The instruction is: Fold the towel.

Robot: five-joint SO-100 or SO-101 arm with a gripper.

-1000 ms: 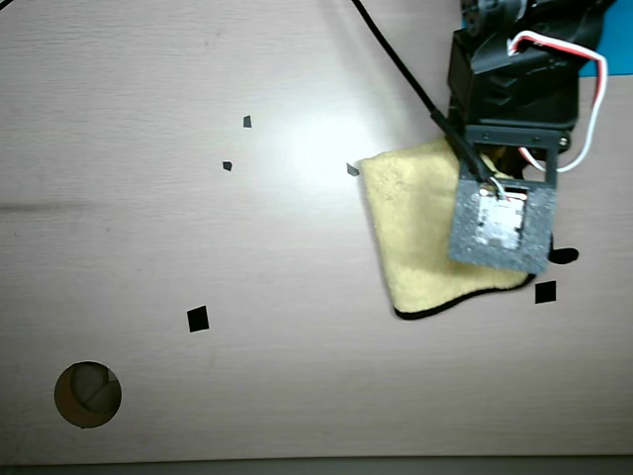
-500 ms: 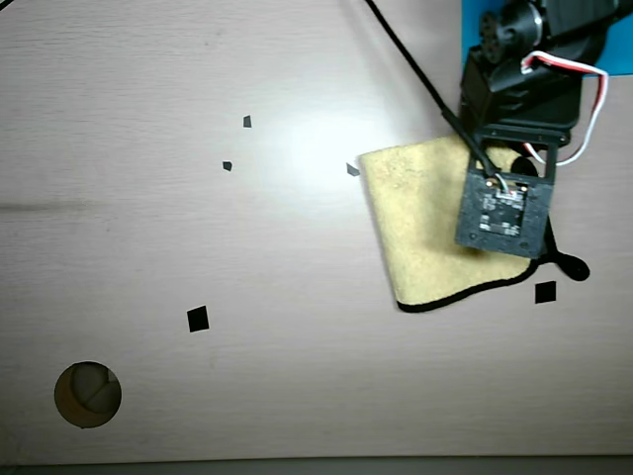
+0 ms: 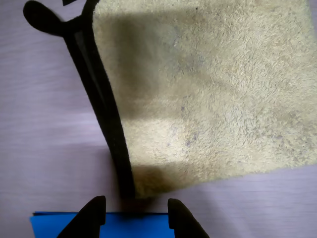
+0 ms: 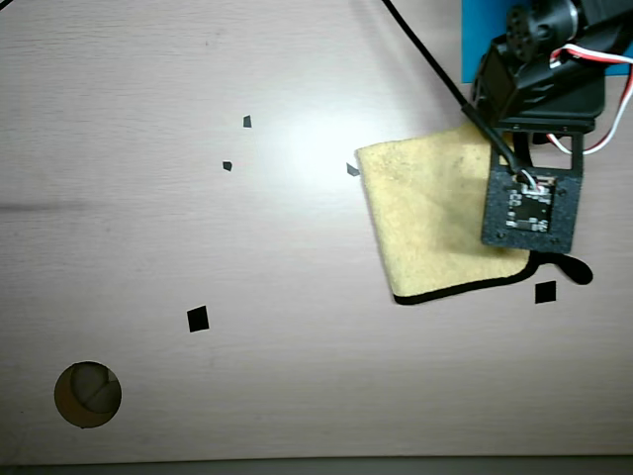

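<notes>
The arm (image 4: 539,74) reaches down from the top right of the overhead view, its wrist hanging over the right edge of the towel (image 4: 425,213), and the gripper (image 3: 133,210) is parted with nothing between its fingers. One towel lies folded flat on the table (image 4: 198,228), its black loop (image 3: 42,17) off one corner. One blue sheet (image 3: 49,225) lies just beside the towel, under the gripper, and five small black marks (image 4: 198,319) dot the table around the towel.

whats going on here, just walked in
A single robot arm is working on a pale yellow towel on a wooden table. The towel lies flat in a compact, seemingly folded shape, with black trim and a small loop at one corner. In the wrist view the gripper is open and empty, hovering beside the towel's edge over a blue sheet, not touching the cloth.
</notes>
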